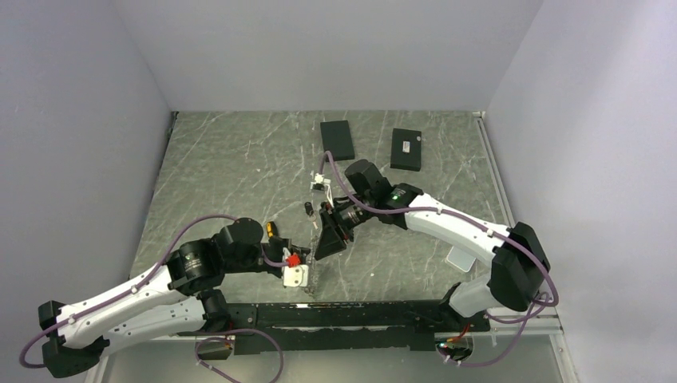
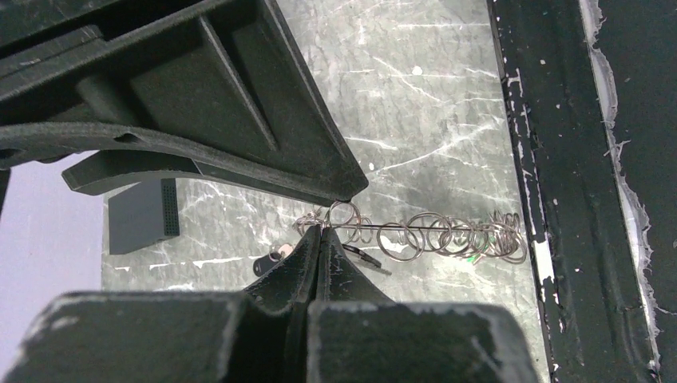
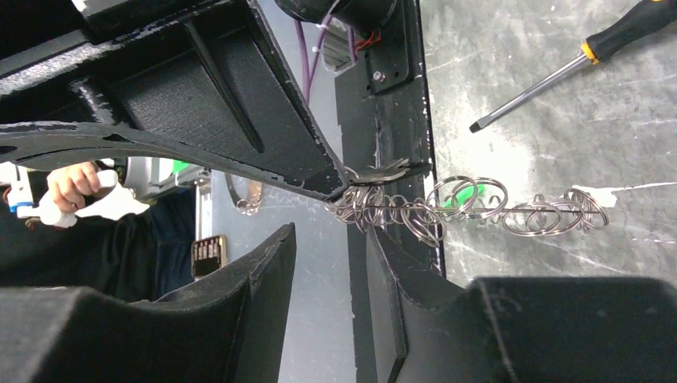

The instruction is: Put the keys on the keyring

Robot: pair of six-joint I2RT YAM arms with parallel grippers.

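Observation:
My left gripper (image 2: 321,229) is shut on the keyring (image 2: 423,232), pinching its thin grey rim edge-on. Several small silver rings and a green tag (image 2: 473,257) hang along the keyring. One of the keys (image 2: 266,263), black-headed, lies on the table left of the left fingers. A second dark key (image 2: 366,256) shows just right of them; I cannot tell whether it hangs from the keyring. My right gripper (image 3: 331,233) is open with nothing between its fingers, close under the end of the keyring (image 3: 479,209). In the top view the two grippers, left (image 1: 307,267) and right (image 1: 323,247), almost meet.
A black-and-yellow screwdriver (image 3: 575,60) lies on the table beside the left arm (image 1: 272,229). Two black boxes (image 1: 337,140) (image 1: 406,149) sit at the back. A black key (image 1: 308,209) lies beyond the grippers. The black base rail (image 1: 343,315) runs along the near edge.

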